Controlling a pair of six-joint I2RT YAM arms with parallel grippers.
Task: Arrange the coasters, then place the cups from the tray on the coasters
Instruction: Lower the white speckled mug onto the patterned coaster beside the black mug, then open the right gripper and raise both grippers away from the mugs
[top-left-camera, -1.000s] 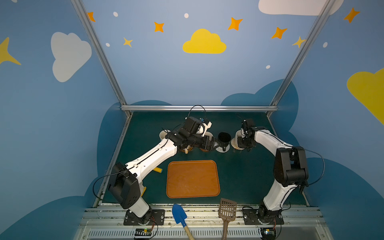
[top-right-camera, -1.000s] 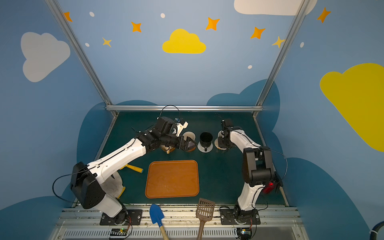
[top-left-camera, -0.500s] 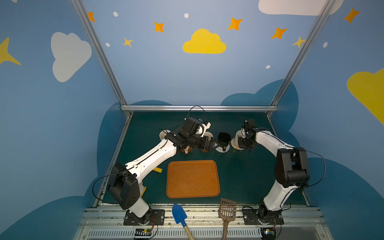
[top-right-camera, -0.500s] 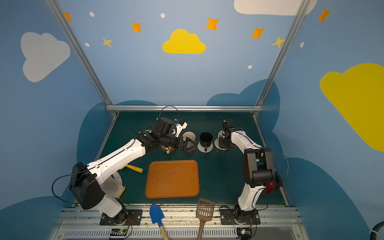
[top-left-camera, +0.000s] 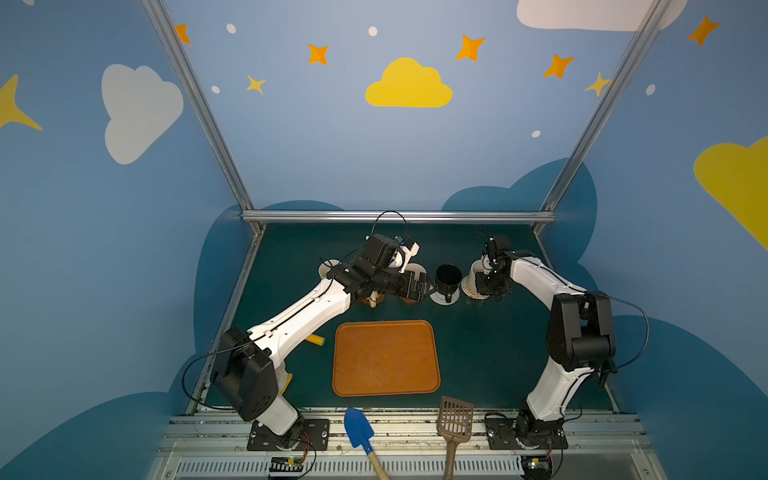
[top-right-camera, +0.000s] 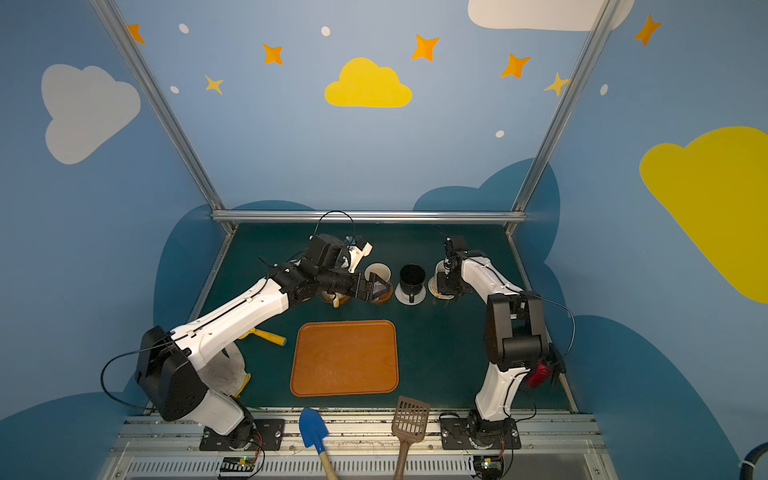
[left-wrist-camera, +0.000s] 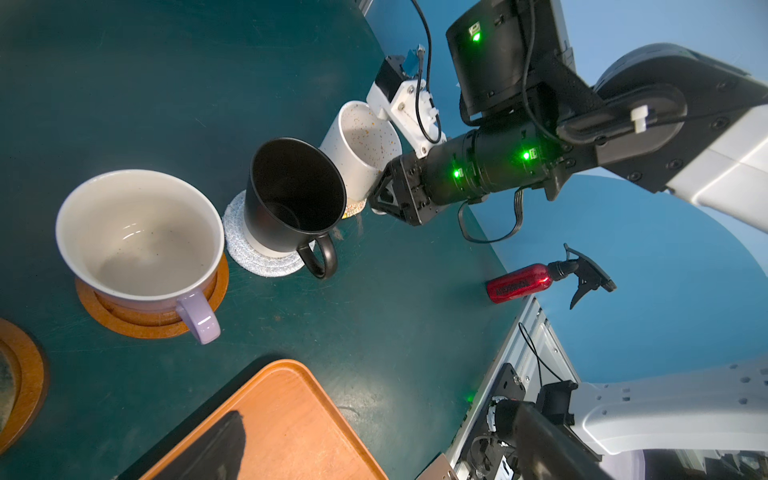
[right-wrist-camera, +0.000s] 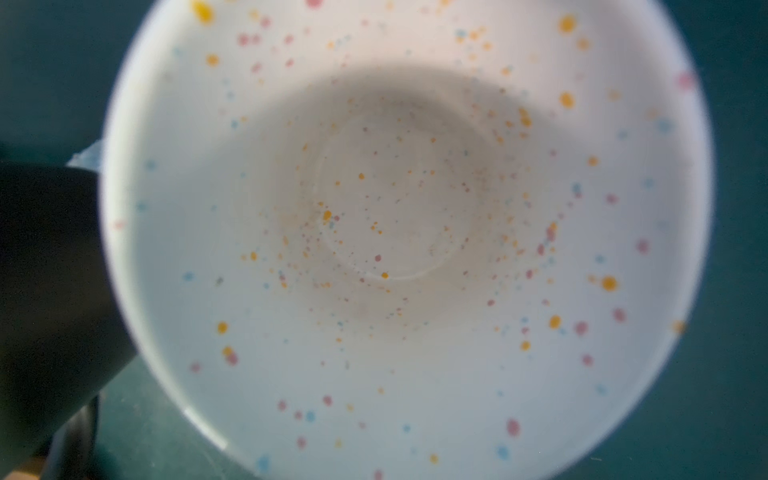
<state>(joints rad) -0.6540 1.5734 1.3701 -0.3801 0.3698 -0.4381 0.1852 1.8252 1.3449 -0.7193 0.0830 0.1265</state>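
Note:
Several cups stand in a row on coasters beyond the empty tray (top-left-camera: 386, 357) (left-wrist-camera: 282, 415). The lavender cup (left-wrist-camera: 141, 237) (top-left-camera: 417, 270) sits on a brown wooden coaster (left-wrist-camera: 137, 324). The black cup (left-wrist-camera: 291, 195) (top-left-camera: 448, 277) is on the grey-white coaster (left-wrist-camera: 245, 249). The speckled cup (left-wrist-camera: 361, 153) (right-wrist-camera: 407, 232) rests on the beige coaster (left-wrist-camera: 355, 206). My right gripper (top-left-camera: 489, 286) (left-wrist-camera: 376, 203) is close against the speckled cup's side, its fingers hidden. My left gripper (top-right-camera: 372, 287) (left-wrist-camera: 376, 442) is open and empty in front of the lavender cup. A tan-yellow cup (top-left-camera: 372, 298) shows under the left arm.
Another cup (top-left-camera: 329, 268) is half hidden behind the left arm. A second brown coaster (left-wrist-camera: 25, 374) lies beside the lavender cup's. A blue shovel (top-left-camera: 359, 432) and brown slotted spatula (top-left-camera: 455, 419) lie at the front rail. A red spray bottle (left-wrist-camera: 519, 284) is at the right.
My left gripper has edged slightly to the left along the row of cups. The right arm has hardly shifted beside the speckled cup.

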